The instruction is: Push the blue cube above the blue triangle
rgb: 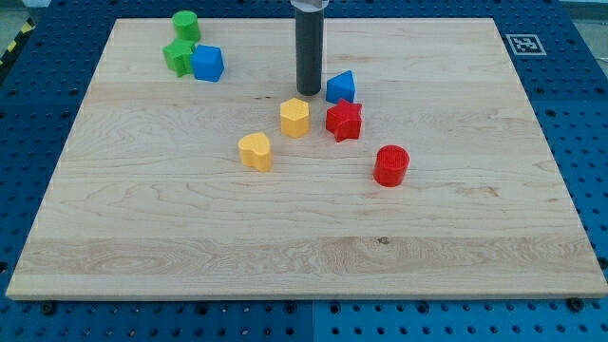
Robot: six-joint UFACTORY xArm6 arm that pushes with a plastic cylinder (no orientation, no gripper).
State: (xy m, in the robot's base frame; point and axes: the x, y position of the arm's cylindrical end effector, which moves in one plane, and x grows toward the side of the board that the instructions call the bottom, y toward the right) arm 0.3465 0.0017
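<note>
The blue cube sits near the view's top left, touching a green star-shaped block. The blue triangle lies near the board's middle top, just above a red star. My tip stands just left of the blue triangle, a small gap apart, and above the yellow hexagon. The tip is well to the right of the blue cube.
A green cylinder stands above the green star. A yellow heart-shaped block lies left of centre. A red cylinder lies right of centre. The wooden board ends on a blue perforated table.
</note>
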